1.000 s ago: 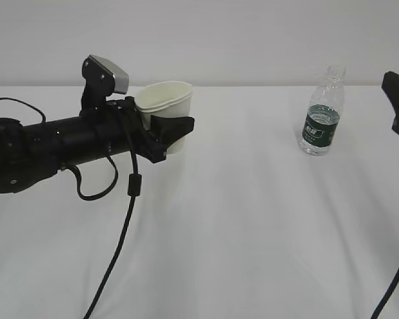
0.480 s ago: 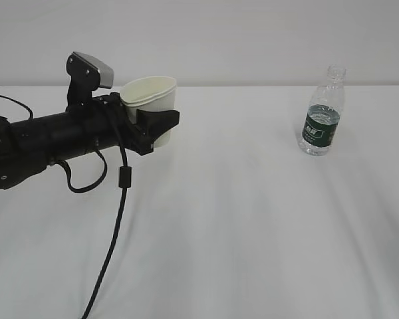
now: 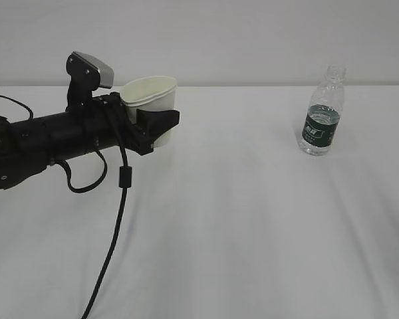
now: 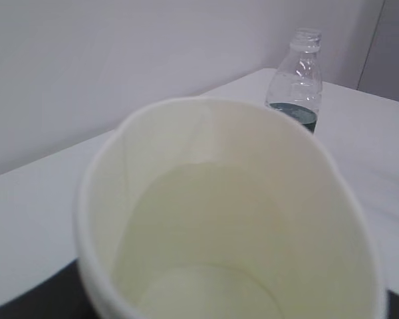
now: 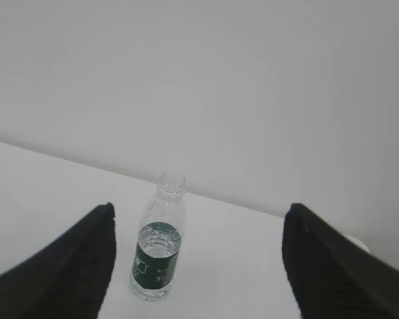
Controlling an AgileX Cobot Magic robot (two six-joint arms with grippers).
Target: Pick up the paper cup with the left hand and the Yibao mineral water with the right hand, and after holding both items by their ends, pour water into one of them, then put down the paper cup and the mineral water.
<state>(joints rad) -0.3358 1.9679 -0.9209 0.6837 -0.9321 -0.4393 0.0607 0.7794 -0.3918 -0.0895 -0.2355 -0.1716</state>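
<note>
The right gripper [image 5: 196, 266] has withdrawn; the Yibao mineral water [image 5: 158, 249] stands ahead.

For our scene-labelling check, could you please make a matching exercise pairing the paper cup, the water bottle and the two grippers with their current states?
Things:
1. paper cup
2. Yibao mineral water
3. left hand
4. right hand

States:
A. standing upright on the table, uncapped
B. open, fingers either side of the bottle in its wrist view
C. clamped, rim squeezed out of round
D. shut on the cup

Pairs: 1-C, 2-A, 3-D, 4-B
</note>
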